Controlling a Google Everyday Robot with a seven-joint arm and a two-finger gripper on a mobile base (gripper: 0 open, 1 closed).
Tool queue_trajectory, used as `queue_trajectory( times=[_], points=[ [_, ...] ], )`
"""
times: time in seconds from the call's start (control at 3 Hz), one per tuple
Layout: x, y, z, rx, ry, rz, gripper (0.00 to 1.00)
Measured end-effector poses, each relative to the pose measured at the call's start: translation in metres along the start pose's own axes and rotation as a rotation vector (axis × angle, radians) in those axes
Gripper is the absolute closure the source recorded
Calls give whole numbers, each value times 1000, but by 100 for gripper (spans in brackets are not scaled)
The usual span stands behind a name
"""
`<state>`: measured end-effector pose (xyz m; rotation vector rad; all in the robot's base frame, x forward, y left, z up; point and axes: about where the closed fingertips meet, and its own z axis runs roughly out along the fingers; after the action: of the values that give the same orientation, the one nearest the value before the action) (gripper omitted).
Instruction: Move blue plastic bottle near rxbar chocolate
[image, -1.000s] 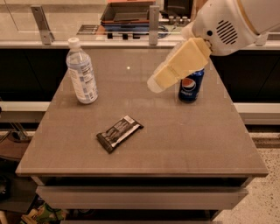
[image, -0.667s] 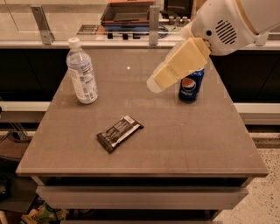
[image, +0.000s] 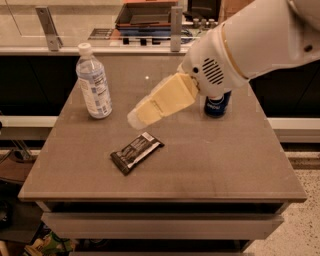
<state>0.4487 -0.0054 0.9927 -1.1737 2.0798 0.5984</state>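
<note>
The blue plastic bottle stands upright at the table's back left, with a white cap and a pale blue label. The rxbar chocolate lies flat in its dark wrapper near the table's middle front, slanted. My gripper, cream-coloured on a white arm, hangs over the table's middle. It points down-left, to the right of the bottle and just above and behind the bar. It holds nothing that I can see.
A dark-blue Pepsi can stands at the back right, partly hidden behind my arm. The brown table has its front edge near the camera. A counter with a rail and a tray runs behind it.
My gripper has moved left and toward the table's front, away from the can and closer to the bottle and the bar. The bottle, bar and can have not moved.
</note>
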Motion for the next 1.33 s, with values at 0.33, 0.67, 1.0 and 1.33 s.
queue_trajectory(
  times=[0.33, 0.67, 1.0, 1.33],
  points=[
    [-4, 17, 31, -67, -44, 48, 0],
    [-13, 29, 65, -100, -110, 66, 0],
    [-23, 19, 91, -27, -143, 85, 0],
    [-21, -10, 110, 54, -129, 83, 0]
  ],
)
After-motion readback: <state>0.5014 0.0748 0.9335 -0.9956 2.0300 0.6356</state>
